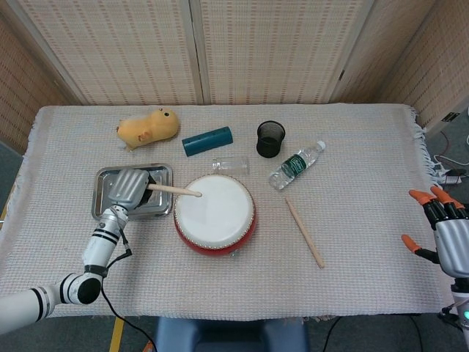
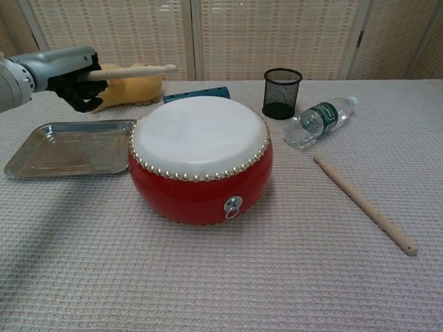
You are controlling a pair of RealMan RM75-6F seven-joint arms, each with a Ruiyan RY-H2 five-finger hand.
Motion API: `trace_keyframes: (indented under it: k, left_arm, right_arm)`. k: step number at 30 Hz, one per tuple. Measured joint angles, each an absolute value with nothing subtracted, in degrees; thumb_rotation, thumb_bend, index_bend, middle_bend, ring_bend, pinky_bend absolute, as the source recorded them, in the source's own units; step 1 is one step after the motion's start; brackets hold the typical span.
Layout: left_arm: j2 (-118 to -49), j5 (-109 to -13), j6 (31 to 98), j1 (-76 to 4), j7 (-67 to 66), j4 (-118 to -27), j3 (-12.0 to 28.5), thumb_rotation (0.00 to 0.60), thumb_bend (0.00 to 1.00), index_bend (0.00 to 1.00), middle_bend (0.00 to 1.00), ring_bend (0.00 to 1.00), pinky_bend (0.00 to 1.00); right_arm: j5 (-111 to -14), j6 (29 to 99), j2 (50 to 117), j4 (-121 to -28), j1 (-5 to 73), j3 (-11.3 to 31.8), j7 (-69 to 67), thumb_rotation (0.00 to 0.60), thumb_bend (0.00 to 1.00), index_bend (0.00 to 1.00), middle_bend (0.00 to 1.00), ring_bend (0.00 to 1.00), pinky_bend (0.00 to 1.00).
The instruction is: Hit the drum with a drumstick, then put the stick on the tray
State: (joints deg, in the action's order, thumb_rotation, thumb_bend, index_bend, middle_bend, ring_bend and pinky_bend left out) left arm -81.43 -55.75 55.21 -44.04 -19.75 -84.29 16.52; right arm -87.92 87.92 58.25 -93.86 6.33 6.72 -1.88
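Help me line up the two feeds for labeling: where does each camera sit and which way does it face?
Head view: high above the near edge, looking down on the whole table; shows the left hand and right hand.
Chest view: low at the near edge, looking level across the drum; shows only the left hand.
Shared: drum, tray, both drumsticks.

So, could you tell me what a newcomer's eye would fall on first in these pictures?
Most striking is the red drum with its white skin, at the table's centre. Just left of it, the left hand holds a drumstick raised above the drum's far-left rim, over the metal tray. A second drumstick lies loose on the cloth to the drum's right.
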Motion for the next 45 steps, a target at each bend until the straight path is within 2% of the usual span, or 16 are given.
trace_keyframes:
  k: [11,15,19,22,25,32,35,41,45]
  left_arm:
    - [-85.6,-58.2,58.1,-46.2,-37.4,-77.7,11.0,0.6,0.74,1.0,1.0,1.0,1.0]
    - [-84.8,-57.1,58.4,-45.6,-33.7,-80.2,12.7,0.6,0.74,1.0,1.0,1.0,1.0]
    - [-82.9,-55.8,57.8,-44.9,-24.3,-83.5,15.6,0.6,0.74,1.0,1.0,1.0,1.0]
    - [-82.2,-55.5,57.5,-44.9,-19.3,-84.1,16.2,0.6,0.74,1.0,1.0,1.0,1.0]
    - [-82.3,-55.3,57.2,-45.3,-20.0,-83.6,15.6,0.6,0.74,1.0,1.0,1.0,1.0]
    - [-84.5,-54.5,56.6,-47.0,-35.2,-80.2,11.5,0.6,0.74,1.0,1.0,1.0,1.0]
    - [-84.9,-53.9,57.2,-47.0,-37.8,-80.3,11.5,0.6,0.74,1.0,1.0,1.0,1.0]
    - [-84.3,-53.1,59.5,-45.6,-28.1,-83.0,15.0,0.6,0.74,1.0,1.0,1.0,1.0]
    - [-83.8,-53.3,59.5,-45.5,-22.3,-83.4,15.5,0.6,0.74,1.0,1.0,1.0,1.0]
  right_arm:
    - [-87.6,87.7,58.2,-93.8,6.3,6.7,-2.1,0.6,0.18,0.17,0.21,0.08,0.22]
    - [-87.8,87.8,58.3,-93.6,6.3,6.6,-2.4,0.6,0.18,0.17,0.21,0.08,0.22]
    - [-87.7,88.0,58.3,-93.6,6.2,6.6,-2.4,0.6,0.18,0.17,0.21,0.08,0.22]
    - [-87.6,88.0,58.3,-93.5,6.2,6.6,-2.5,0.6,0.18,0.17,0.21,0.08,0.22]
    - [-87.4,87.8,58.4,-93.3,6.2,6.6,-2.6,0.6,0.18,0.17,0.21,0.08,0.22]
    - [-87.3,87.6,58.5,-93.0,6.3,6.6,-3.0,0.6,0.18,0.17,0.21,0.08,0.22]
    - [-87.3,87.7,58.6,-92.9,6.3,6.6,-3.0,0.6,0.18,0.17,0.21,0.08,0.22]
    - [-87.2,87.5,58.7,-92.8,6.3,6.7,-3.1,0.6,0.18,0.17,0.21,0.08,0.22]
    - [-87.0,87.2,58.9,-92.5,6.5,6.7,-3.3,0.6,0.18,0.17,0.21,0.08,0.22]
